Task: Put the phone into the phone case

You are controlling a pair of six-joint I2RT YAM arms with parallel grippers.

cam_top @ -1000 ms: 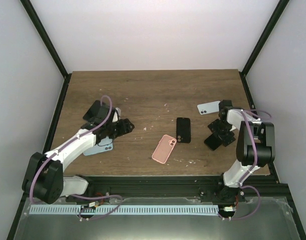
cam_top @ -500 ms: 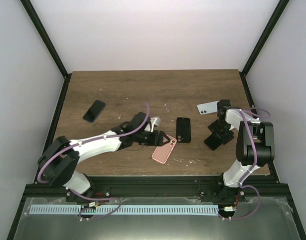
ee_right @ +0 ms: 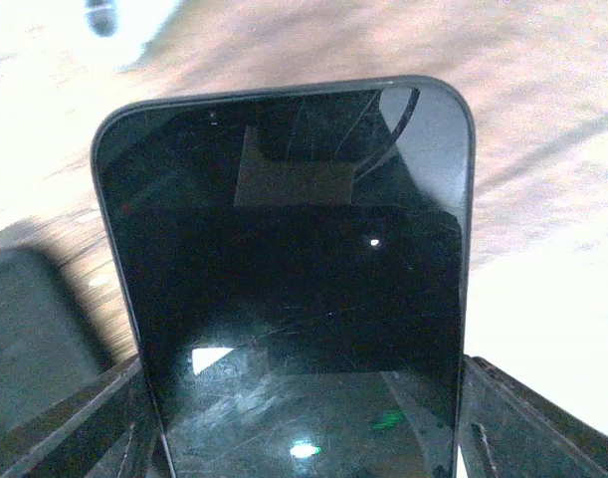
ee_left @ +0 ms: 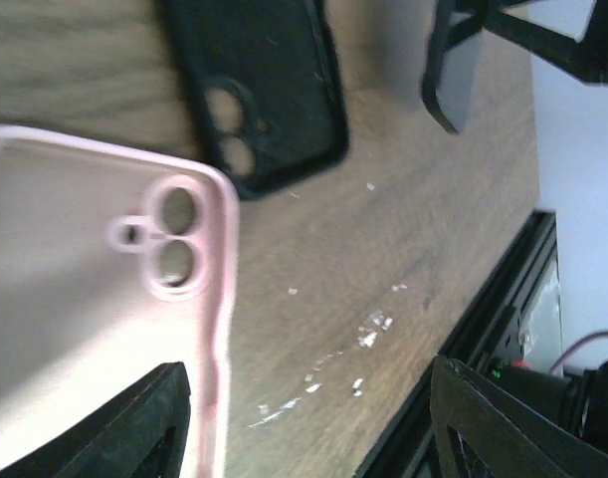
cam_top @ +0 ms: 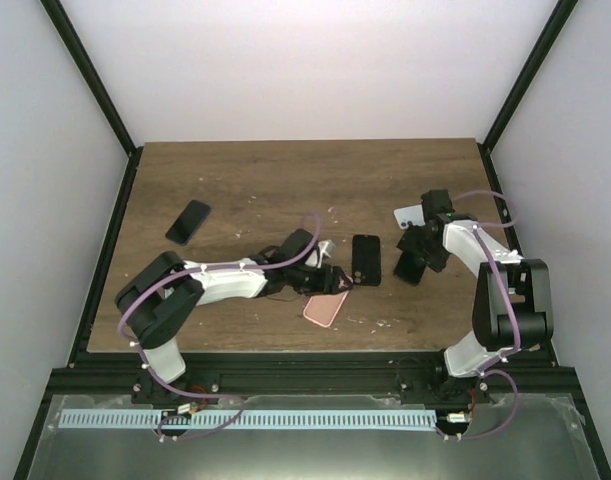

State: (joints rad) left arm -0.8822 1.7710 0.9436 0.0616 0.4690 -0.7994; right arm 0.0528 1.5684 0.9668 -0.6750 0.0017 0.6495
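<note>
My right gripper is shut on a dark phone, which fills the gap between its fingers, screen towards the camera. Lifted off the table, the phone hangs just right of an empty black phone case. A pink phone case lies inside-up near the front edge. My left gripper hovers open over the pink case's camera-hole end, one finger above the case and the other above bare wood. Nothing is between them.
A second dark phone lies at the left of the wooden table. A light blue phone rests behind the right gripper. The black frame rail runs along the table's front edge, close to the pink case.
The left arm has swung from the table's left side to the pink case, uncovering the dark phone there. The right gripper has carried its phone up and left towards the black case.
</note>
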